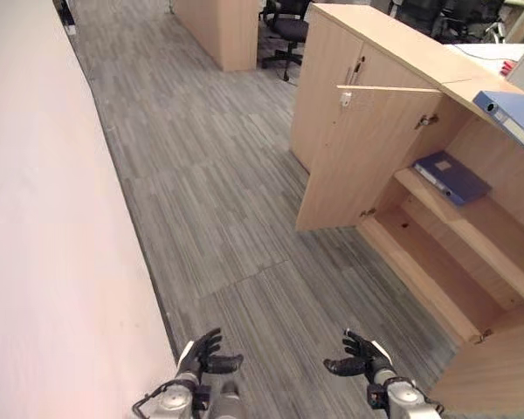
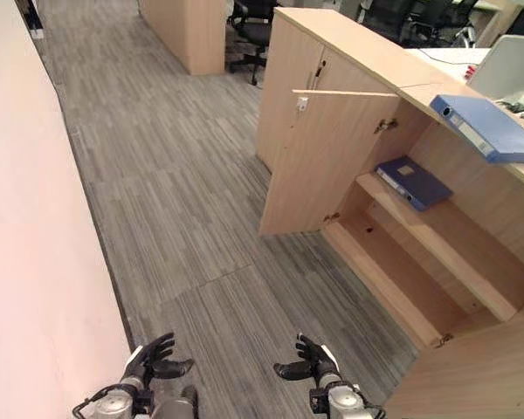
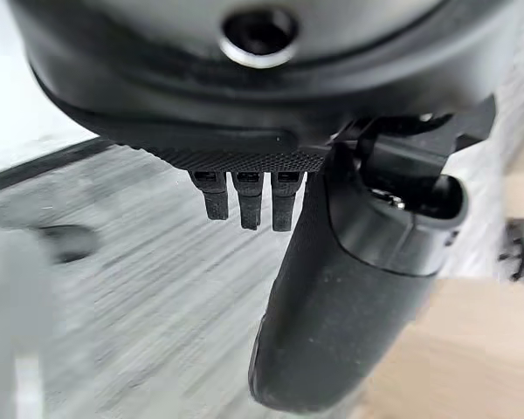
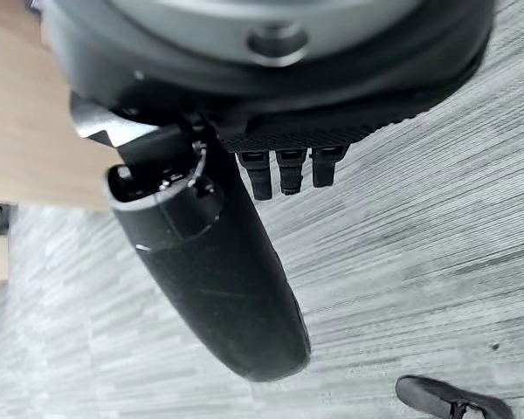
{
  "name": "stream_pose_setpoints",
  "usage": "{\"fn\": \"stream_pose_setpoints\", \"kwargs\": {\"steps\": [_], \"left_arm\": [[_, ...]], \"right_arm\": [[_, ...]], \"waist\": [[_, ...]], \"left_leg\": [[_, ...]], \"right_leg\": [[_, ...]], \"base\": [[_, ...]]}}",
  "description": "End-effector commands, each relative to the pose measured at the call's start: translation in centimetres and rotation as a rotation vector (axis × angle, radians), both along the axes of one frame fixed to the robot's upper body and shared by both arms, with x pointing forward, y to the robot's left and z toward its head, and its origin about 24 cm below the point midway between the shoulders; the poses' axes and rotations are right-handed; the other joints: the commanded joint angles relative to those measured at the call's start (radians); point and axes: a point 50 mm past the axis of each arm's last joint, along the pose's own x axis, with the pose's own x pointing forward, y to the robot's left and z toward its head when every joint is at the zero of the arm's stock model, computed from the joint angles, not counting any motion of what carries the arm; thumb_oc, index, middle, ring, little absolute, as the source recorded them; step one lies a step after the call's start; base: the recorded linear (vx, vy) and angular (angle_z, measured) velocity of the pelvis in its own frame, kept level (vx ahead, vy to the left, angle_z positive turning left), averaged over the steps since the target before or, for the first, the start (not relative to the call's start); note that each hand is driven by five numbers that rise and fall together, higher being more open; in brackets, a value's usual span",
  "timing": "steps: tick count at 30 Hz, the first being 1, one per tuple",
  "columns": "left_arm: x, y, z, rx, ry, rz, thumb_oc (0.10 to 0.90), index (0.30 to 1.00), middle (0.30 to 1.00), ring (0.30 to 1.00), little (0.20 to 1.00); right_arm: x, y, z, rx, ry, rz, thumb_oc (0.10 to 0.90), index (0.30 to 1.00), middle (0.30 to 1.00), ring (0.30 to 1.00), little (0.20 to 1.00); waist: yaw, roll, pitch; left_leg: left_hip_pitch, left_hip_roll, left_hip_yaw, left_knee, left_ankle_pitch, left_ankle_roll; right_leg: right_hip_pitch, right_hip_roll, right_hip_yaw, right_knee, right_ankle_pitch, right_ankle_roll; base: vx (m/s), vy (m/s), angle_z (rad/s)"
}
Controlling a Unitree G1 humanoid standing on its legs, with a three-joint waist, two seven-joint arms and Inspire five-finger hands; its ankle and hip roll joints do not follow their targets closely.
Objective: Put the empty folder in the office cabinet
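Approach step: left hand (image 1: 205, 353) and right hand (image 1: 360, 356) hang empty with fingers relaxed; next, reaching the light-blue folder (image 2: 487, 127), presumably the empty one, atop the open cabinet (image 2: 349, 61)

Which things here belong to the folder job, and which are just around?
Job:
blue folder on the cabinet top
cabinet, door open
left hand, right hand, both empty

Around:
dark folder on the shelf
office chair
robot's own foot

Right of your frame: office cabinet (image 1: 367, 148), light wood, door swung open. Dark blue folder (image 1: 451, 177) flat on its upper shelf. Lighter blue folder (image 2: 487, 127) lying on the top.
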Motion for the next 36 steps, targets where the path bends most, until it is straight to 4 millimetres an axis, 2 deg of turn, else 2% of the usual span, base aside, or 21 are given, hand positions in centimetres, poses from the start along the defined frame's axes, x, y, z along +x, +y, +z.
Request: {"fn": "stream_pose_setpoints", "kwargs": {"steps": [1, 3, 4, 6, 7, 9, 11, 12, 18, 20, 22, 25, 26, 27, 28, 29, 30, 31, 33, 34, 36], "left_arm": [[2.6, 2.7, 3.3, 0.141, -0.152, -0.13, 0.8, 0.9, 0.9, 0.9, 0.9], [2.6, 2.7, 3.3, 0.14, -0.157, -0.132, 0.8, 0.9, 0.9, 0.9, 0.9], [2.8, 2.7, 3.6, 0.142, -0.169, -0.138, 0.8, 0.9, 0.9, 0.9, 0.9], [2.9, 2.5, 3.7, 0.14, -0.175, -0.146, 0.8, 0.9, 0.9, 0.9, 0.9], [2.8, 2.3, 3.5, 0.134, -0.17, -0.147, 0.8, 0.9, 0.9, 0.9, 0.9], [2.9, 2.1, 3.6, 0.132, -0.175, -0.153, 0.8, 0.9, 0.9, 0.9, 0.9], [2.9, 1.9, 3.8, 0.134, -0.185, -0.175, 0.8, 0.9, 0.9, 0.9, 0.9], [2.9, 1.9, 3.8, 0.135, -0.186, -0.184, 0.8, 0.9, 0.9, 0.9, 0.9], [2.4, 2.0, 3.6, 0.142, -0.169, -0.206, 0.8, 0.9, 0.9, 0.9, 0.9], [1.7, 1.7, 3.0, 0.138, -0.138, -0.229, 0.8, 0.9, 0.9, 0.9, 0.9], [1.5, 1.2, 2.6, 0.126, -0.122, -0.244, 0.8, 0.9, 0.9, 0.9, 0.9], [1.8, 0.5, 2.5, 0.11, -0.121, -0.254, 0.8, 0.9, 0.9, 0.9, 0.9], [2.3, -0.2, 2.6, 0.097, -0.139, -0.263, 0.8, 0.9, 0.9, 0.9, 0.9], [2.3, -0.2, 2.6, 0.096, -0.139, -0.262, 0.8, 0.9, 0.9, 0.9, 0.9], [2.6, -0.7, 2.8, 0.074, -0.153, -0.256, 0.8, 0.9, 0.9, 0.9, 0.9], [2.6, -0.7, 2.8, 0.073, -0.153, -0.256, 0.8, 0.9, 0.9, 0.9, 0.9], [2.8, -1.1, 2.6, 0.059, -0.151, -0.256, 0.8, 0.9, 0.9, 0.9, 0.9], [2.9, -1.4, 2.7, 0.056, -0.154, -0.266, 0.8, 0.9, 0.9, 0.9, 0.9], [3.5, -2.1, 3.0, 0.046, -0.174, -0.285, 0.8, 0.9, 0.9, 0.9, 0.9], [3.6, -2.4, 3.0, 0.042, -0.18, -0.291, 0.8, 0.9, 0.9, 0.9, 0.9], [3.7, -2.6, 3.0, 0.041, -0.184, -0.288, 0.8, 0.9, 0.9, 0.9, 0.9]], "right_arm": [[3.2, -2.1, 3.3, -0.061, -0.194, 0.036, 0.8, 0.9, 0.9, 0.9, 0.9], [3.1, -2.2, 3.3, -0.063, -0.194, 0.036, 0.8, 0.9, 0.9, 0.9, 0.9], [3.0, -2.4, 3.3, -0.071, -0.193, 0.03, 0.8, 0.9, 0.9, 0.9, 0.9], [3.0, -2.5, 3.2, -0.074, -0.19, 0.029, 0.8, 0.9, 0.9, 0.9, 0.9], [2.6, -2.8, 2.9, -0.08, -0.171, 0.009, 0.8, 0.9, 0.9, 0.9, 0.9], [2.4, -3.2, 2.9, -0.079, -0.168, -0.02, 0.8, 0.9, 0.9, 0.9, 0.9], [2.0, -3.5, 2.6, -0.081, -0.151, -0.041, 0.8, 0.9, 0.9, 0.9, 0.9], [1.6, -3.8, 2.4, -0.082, -0.135, -0.056, 0.8, 0.9, 0.9, 0.9, 0.9], [-0.3, -4.9, 1.3, -0.088, -0.058, -0.116, 0.8, 0.9, 0.9, 0.9, 0.9], [-1.5, -5.9, 0.9, -0.107, -0.022, -0.137, 0.8, 0.9, 0.9, 0.9, 0.9], [-2.0, -6.6, 0.9, -0.118, -0.009, -0.154, 0.8, 0.9, 0.9, 0.9, 0.9], [-2.0, -7.0, 1.0, -0.122, -0.011, -0.167, 0.8, 0.9, 0.9, 0.9, 0.9], [-1.8, -6.9, 1.2, -0.124, -0.025, -0.139, 0.8, 0.9, 0.9, 0.9, 0.9], [-1.8, -6.9, 1.2, -0.124, -0.024, -0.138, 0.8, 0.9, 0.9, 0.9, 0.9], [-1.5, -6.7, 1.4, -0.133, -0.038, -0.101, 0.8, 0.9, 0.9, 0.9, 0.9], [-1.5, -6.7, 1.4, -0.134, -0.038, -0.101, 0.8, 0.9, 0.9, 0.9, 0.9], [-1.2, -6.4, 1.6, -0.129, -0.052, -0.083, 0.8, 0.9, 0.9, 0.9, 0.9], [-1.1, -6.3, 1.8, -0.126, -0.065, -0.076, 0.8, 0.9, 0.9, 0.9, 0.9], [-0.9, -6.2, 2.1, -0.12, -0.084, -0.067, 0.8, 0.9, 0.9, 0.9, 0.9], [-0.8, -6.3, 2.2, -0.126, -0.086, -0.055, 0.8, 0.9, 0.9, 0.9, 0.9], [-1.0, -6.3, 2.0, -0.141, -0.068, -0.032, 0.8, 0.9, 0.9, 0.9, 0.9]], "waist": [[-0.045, 0.059, 0.022], [-0.052, 0.063, 0.026], [-0.064, 0.066, 0.037], [-0.072, 0.064, 0.04], [-0.093, 0.057, 0.043], [-0.119, 0.048, 0.045], [-0.132, 0.058, 0.042], [-0.145, 0.058, 0.044], [-0.183, 0.085, 0.031], [-0.194, 0.081, 0.02], [-0.21, 0.088, 0.011], [-0.236, 0.111, 0.012], [-0.263, 0.128, 0.015], [-0.264, 0.129, 0.013], [-0.276, 0.145, 0.012], [-0.277, 0.147, 0.011], [-0.285, 0.152, 0.011], [-0.29, 0.148, 0.016], [-0.29, 0.124, 0.029], [-0.284, 0.11, 0.035], [-0.267, 0.078, 0.042]], "left_leg": [[0.033, 0.002, -0.027, -0.146, 0.039, -0.006], [0.048, -0.002, -0.023, -0.145, 0.028, -0.009], [0.09, -0.015, -0.01, -0.146, -0.006, -0.016], [0.105, -0.018, -0.005, -0.143, -0.017, -0.022], [0.162, -0.032, -0.001, -0.144, -0.055, -0.035], [0.205, -0.04, 0.011, -0.143, -0.083, -0.05], [0.249, -0.029, 0.014, -0.145, -0.12, -0.067], [0.258, -0.025, 0.034, -0.14, -0.119, -0.073], [0.339, -0.023, 0.047, -0.151, -0.172, -0.096], [0.382, -0.046, 0.065, -0.146, -0.206, -0.106], [0.393, -0.036, 0.068, -0.115, -0.226, -0.12], [0.388, 0.008, 0.06, -0.072, -0.203, -0.144], [0.386, 0.053, 0.049, -0.027, -0.149, -0.167], [0.385, 0.055, 0.049, -0.026, -0.149, -0.169], [0.365, 0.098, 0.031, 0.03, -0.049, -0.197], [0.364, 0.102, 0.031, 0.03, -0.048, -0.199], [0.332, 0.153, 0.01, 0.13, 0.062, -0.205], [0.313, 0.167, -0.003, 0.199, 0.125, -0.203], [0.254, 0.185, -0.025, 0.338, 0.179, -0.186], [0.238, 0.166, -0.049, 0.394, 0.182, -0.178], [0.158, 0.11, -0.082, 0.452, 0.124, -0.149]], "right_leg": [[-0.016, 0.087, -0.098, 0.077, -0.117, -0.025], [-0.021, 0.095, -0.124, 0.022, -0.139, -0.025], [-0.049, 0.09, -0.211, -0.089, -0.211, -0.051], [-0.061, 0.097, -0.235, -0.149, -0.217, -0.064], [-0.096, 0.1, -0.259, -0.283, -0.197, -0.077], [-0.136, 0.077, -0.291, -0.398, -0.139, -0.072], [-0.133, 0.063, -0.309, -0.48, -0.122, -0.048], [-0.147, 0.033, -0.333, -0.509, -0.082, -0.048], [-0.18, -0.033, -0.3, -0.563, -0.024, -0.016], [-0.165, -0.074, -0.349, -0.573, 0.017, -0.018], [-0.153, -0.083, -0.374, -0.559, 0.037, -0.018], [-0.16, -0.071, -0.377, -0.524, 0.031, -0.03], [-0.185, -0.049, -0.358, -0.455, -0.001, -0.05], [-0.188, -0.049, -0.359, -0.451, -0.005, -0.051], [-0.197, -0.011, -0.337, -0.41, -0.059, -0.089], [-0.199, -0.008, -0.339, -0.408, -0.062, -0.092], [-0.184, 0.045, -0.32, -0.401, -0.125, -0.138], [-0.165, 0.078, -0.301, -0.409, -0.156, -0.164], [-0.115, 0.118, -0.272, -0.436, -0.194, -0.208], [-0.094, 0.135, -0.244, -0.45, -0.208, -0.222], [-0.055, 0.144, -0.202, -0.475, -0.228, -0.226]], "base": [[0.25, 0.159, -0.34], [0.24, 0.071, -0.18], [0.35, 0.053, -0.29], [0.29, 0.0, -0.37], [0.3, -0.074, -0.26], [0.35, -0.112, -0.13], [0.31, -0.126, -0.05], [0.33, -0.137, -0.02], [0.27, -0.116, -0.24], [0.45, -0.173, -0.1], [0.3, -0.166, -0.21], [0.25, -0.202, 0.04], [0.21, -0.195, 0.07], [0.36, -0.353, -0.02], [0.16, -0.171, -0.09], [0.33, -0.394, -0.1], [0.29, -0.385, -0.17], [0.38, -0.509, -0.21], [0.31, -0.385, -0.39], [0.32, -0.343, -0.56], [0.25, -0.23, -0.46]]}}
